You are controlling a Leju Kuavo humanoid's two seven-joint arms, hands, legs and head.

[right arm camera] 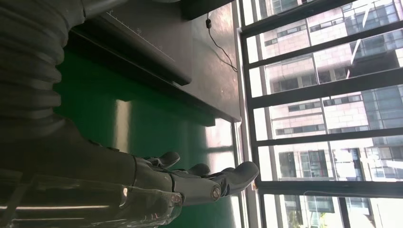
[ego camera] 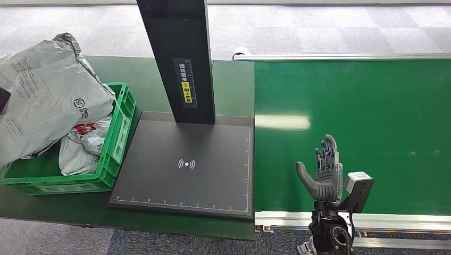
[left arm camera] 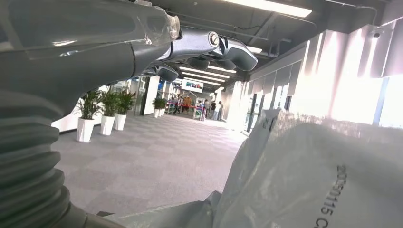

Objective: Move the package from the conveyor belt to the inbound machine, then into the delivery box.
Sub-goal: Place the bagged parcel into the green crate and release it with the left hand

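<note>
Grey plastic mailer bag (ego camera: 45,95) on the crate (ego camera: 119,133) looked soft, light, slippery, best pinched at an edge; right hand (ego camera: 323,172) fingers apart, left hand (left arm camera: 199,47) empty, fingers loosely extended.

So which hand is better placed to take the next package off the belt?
Right. The right hand hangs open over the green conveyor belt; the left hand is beside a grey package, away from the belt.
</note>
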